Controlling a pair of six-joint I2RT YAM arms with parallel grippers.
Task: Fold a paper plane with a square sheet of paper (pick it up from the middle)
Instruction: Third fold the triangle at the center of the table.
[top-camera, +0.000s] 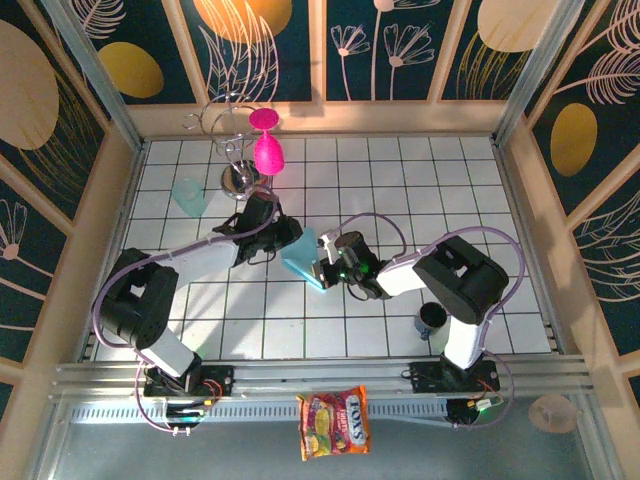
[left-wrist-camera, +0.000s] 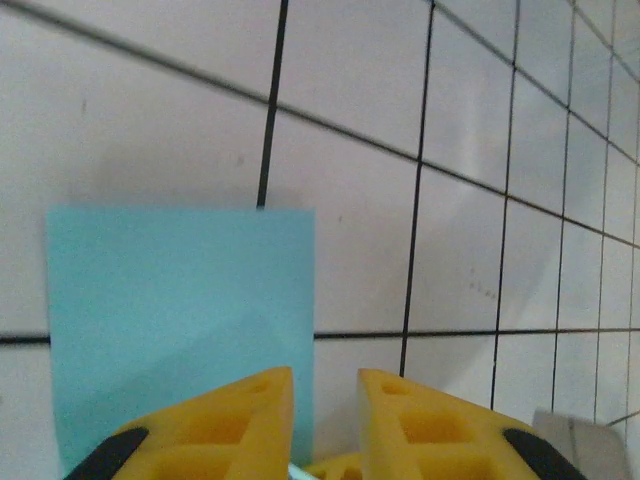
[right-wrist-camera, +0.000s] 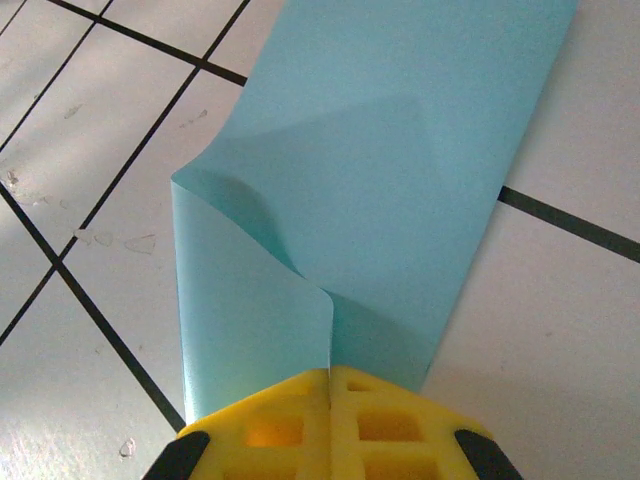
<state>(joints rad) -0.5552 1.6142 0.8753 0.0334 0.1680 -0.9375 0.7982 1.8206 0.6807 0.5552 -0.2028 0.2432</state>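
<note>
Paper (right-wrist-camera: 400, 180), light blue and curling in a loose fold, is lying mid-desk (top-camera: 450, 200), with one end clamped in the right end effector (right-wrist-camera: 329, 385). The left end effector (left-wrist-camera: 327, 385) is hovering at the opposite edge, fingers slightly apart and gripping nothing. This one-ended hold is probably risking a crooked crease or a tear. A teal cup (top-camera: 188, 197) and a pink goblet (top-camera: 266, 150) are standing behind, not obstructing.
</note>
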